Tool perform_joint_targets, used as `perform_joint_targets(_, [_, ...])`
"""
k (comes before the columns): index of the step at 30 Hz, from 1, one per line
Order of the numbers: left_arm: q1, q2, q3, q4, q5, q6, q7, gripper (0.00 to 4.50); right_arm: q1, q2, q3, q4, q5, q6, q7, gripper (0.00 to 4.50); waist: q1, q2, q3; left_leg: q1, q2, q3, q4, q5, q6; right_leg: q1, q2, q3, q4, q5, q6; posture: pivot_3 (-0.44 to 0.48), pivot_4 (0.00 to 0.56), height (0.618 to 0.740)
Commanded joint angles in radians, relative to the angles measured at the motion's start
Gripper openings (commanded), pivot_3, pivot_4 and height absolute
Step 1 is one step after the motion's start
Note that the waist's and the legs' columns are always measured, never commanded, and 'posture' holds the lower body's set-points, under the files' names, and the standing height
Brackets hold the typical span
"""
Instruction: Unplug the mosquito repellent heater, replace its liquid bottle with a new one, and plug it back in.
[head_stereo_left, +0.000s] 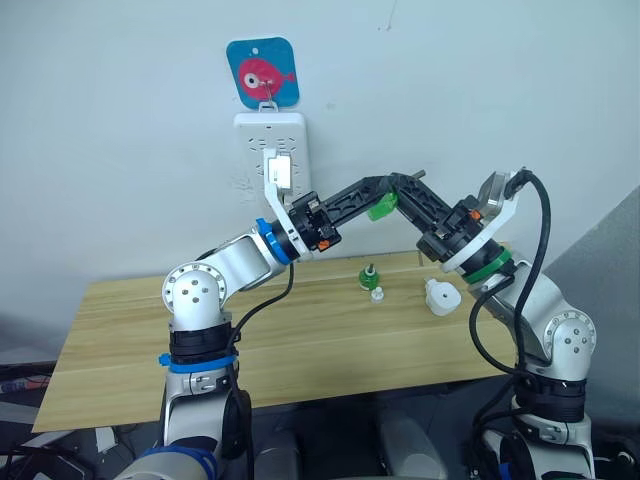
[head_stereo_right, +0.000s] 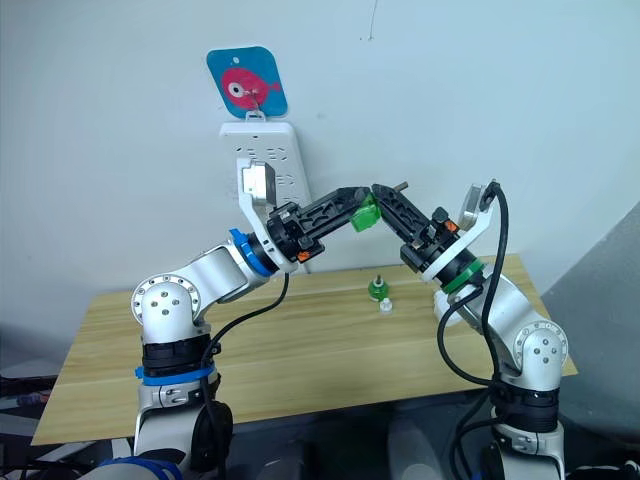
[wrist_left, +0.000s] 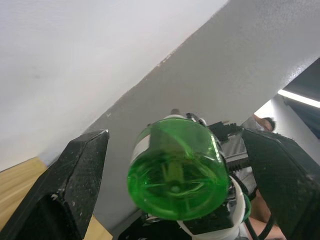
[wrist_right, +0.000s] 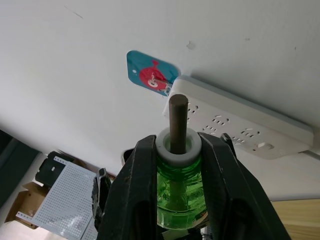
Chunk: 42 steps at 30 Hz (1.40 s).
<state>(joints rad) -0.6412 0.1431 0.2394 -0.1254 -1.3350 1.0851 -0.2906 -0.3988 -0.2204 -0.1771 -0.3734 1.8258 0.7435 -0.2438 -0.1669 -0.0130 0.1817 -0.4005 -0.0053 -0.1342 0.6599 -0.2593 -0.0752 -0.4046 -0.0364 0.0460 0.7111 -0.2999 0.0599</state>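
My right gripper (wrist_right: 177, 150) is shut on a small translucent green bottle (wrist_right: 178, 187) with a white collar and a bare dark wick (wrist_right: 178, 120), held in the air above the table. My left gripper (wrist_left: 175, 145) is open, its fingers (wrist_left: 75, 175) on either side of that bottle's round base (wrist_left: 175, 172) without touching it. The two grippers meet there (head_stereo_left: 385, 203). A second green bottle (head_stereo_left: 367, 276) stands upright on the table, with a loose white cap (head_stereo_left: 378, 294) beside it. I cannot tell which bottle is the new one. The white heater (head_stereo_left: 441, 296) lies on the table under my right arm.
A tall white power strip (head_stereo_left: 270, 150) hangs on the wall behind my left arm, under a blue fish hook plate (head_stereo_left: 262, 72). The wooden table (head_stereo_left: 300, 340) runs across the front. Boxes and a perforated board (wrist_right: 60, 195) sit low at one side.
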Motion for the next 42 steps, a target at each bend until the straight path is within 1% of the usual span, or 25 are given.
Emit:
perform_joint_targets(1, [-0.017, 0.01, -0.01, -0.011, -0.046, 0.009, 0.009, 4.5, 0.001, -0.009, 0.005, -0.04, 0.018, -0.024, 0.029, 0.82, 0.0, 0.0, 0.0, 0.0, 0.0, 0.0, 0.0, 0.0, 0.0, 0.0, 0.0, 0.0, 0.0, 0.0, 0.0, -0.18, 0.114, 0.734])
perform_joint_targets(8, [-0.007, 0.03, -0.01, 0.005, -0.095, 0.015, 0.018, 4.5, 0.005, -0.016, 0.02, -0.042, 0.021, -0.044, 0.041, 0.82, 0.0, 0.0, 0.0, 0.0, 0.0, 0.0, 0.0, 0.0, 0.0, 0.0, 0.0, 0.0, 0.0, 0.0, 0.0, -0.179, 0.115, 0.734])
perform_joint_targets(12, [-0.006, 0.029, -0.011, 0.007, -0.126, 0.009, 0.034, 3.65, 0.007, -0.02, 0.027, -0.043, 0.023, -0.051, 0.047, 0.82, 0.001, 0.0, 0.0, 0.0, 0.0, 0.0, 0.0, 0.0, 0.0, 0.0, 0.0, 0.0, 0.0, 0.0, 0.0, -0.178, 0.116, 0.734])
perform_joint_targets(16, [-0.004, 0.026, -0.014, 0.005, -0.148, 0.004, 0.049, 2.38, 0.01, -0.024, 0.034, -0.042, 0.025, -0.05, 0.051, 0.82, 0.001, 0.0, 0.0, 0.0, 0.0, 0.0, 0.0, 0.0, 0.0, 0.0, 0.0, 0.0, 0.0, 0.0, 0.0, -0.178, 0.117, 0.734])
perform_joint_targets(17, [-0.001, 0.03, -0.014, 0.005, -0.149, 0.003, 0.048, 2.27, 0.011, -0.024, 0.035, -0.043, 0.026, -0.052, 0.05, 0.82, 0.001, 0.0, 0.0, 0.0, 0.0, 0.0, 0.0, 0.0, 0.0, 0.0, 0.0, 0.0, 0.0, 0.0, 0.0, -0.178, 0.118, 0.734])
perform_joint_targets(28, [0.035, 0.064, -0.023, 0.016, -0.112, -0.005, -0.016, 2.27, 0.018, -0.021, 0.046, -0.053, 0.051, -0.079, 0.05, 0.82, 0.002, 0.0, 0.0, 0.0, 0.0, 0.0, 0.0, 0.0, 0.0, 0.0, 0.0, 0.0, 0.0, 0.0, 0.0, -0.176, 0.118, 0.734])
perform_joint_targets(30, [0.037, 0.076, -0.021, 0.024, -0.105, -0.009, -0.035, 2.27, 0.022, -0.026, 0.032, -0.052, 0.048, -0.088, 0.053, 1.57, 0.003, 0.0, 0.0, 0.0, 0.0, 0.0, 0.0, 0.0, 0.0, 0.0, 0.0, 0.0, 0.0, 0.0, 0.0, -0.175, 0.118, 0.734])
perform_joint_targets(32, [0.041, 0.089, -0.022, 0.031, -0.096, -0.014, -0.058, 2.27, 0.028, -0.036, 0.02, -0.047, 0.035, -0.094, 0.057, 2.13, 0.003, 0.0, 0.0, 0.0, 0.0, 0.0, 0.0, 0.0, 0.0, 0.0, 0.0, 0.001, 0.0, 0.0, 0.0, -0.183, 0.113, 0.734])
perform_joint_targets(33, [0.043, 0.097, -0.022, 0.035, -0.092, -0.017, -0.071, 2.27, 0.031, -0.047, 0.013, -0.041, 0.023, -0.094, 0.059, 2.53, 0.003, 0.0, 0.0, 0.0, 0.0, 0.0, 0.0, 0.0, 0.0, 0.0, 0.0, 0.001, 0.0, 0.0, 0.0, -0.188, 0.113, 0.734])
perform_joint_targets(38, [0.068, 0.14, -0.006, 0.048, -0.05, -0.042, -0.13, 2.27, 0.072, -0.193, -0.063, 0.038, -0.055, -0.066, 0.081, 4.24, 0.005, 0.0, 0.0, 0.0, -0.001, 0.0, 0.0, 0.0, 0.0, 0.0, 0.0, 0.001, -0.001, 0.0, 0.0, -0.201, 0.115, 0.734])
perform_joint_targets(39, [0.075, 0.149, -0.006, 0.046, -0.037, -0.049, -0.135, 2.27, 0.077, -0.227, -0.073, 0.052, -0.077, -0.056, 0.088, 4.45, 0.004, 0.0, 0.0, 0.0, 0.0, 0.001, 0.0, 0.0, 0.0, 0.0, 0.0, 0.001, -0.001, 0.0, 0.0, -0.201, 0.117, 0.734])
perform_joint_targets(40, [0.083, 0.158, -0.006, 0.041, -0.023, -0.055, -0.142, 2.27, 0.079, -0.266, -0.076, 0.065, -0.116, -0.043, 0.093, 4.5, 0.003, 0.0, 0.0, 0.0, 0.0, 0.001, 0.0, 0.0, 0.0, 0.0, 0.0, 0.001, -0.001, 0.0, 0.0, -0.203, 0.118, 0.734])
perform_joint_targets(42, [0.104, 0.187, -0.016, 0.019, 0.017, -0.064, -0.171, 2.27, 0.084, -0.383, -0.048, 0.08, -0.271, 0.004, 0.154, 4.5, 0.002, 0.0, 0.0, 0.0, 0.0, 0.001, -0.001, 0.0, 0.0, 0.0, 0.0, 0.001, -0.002, 0.0, 0.0, -0.203, 0.119, 0.734])
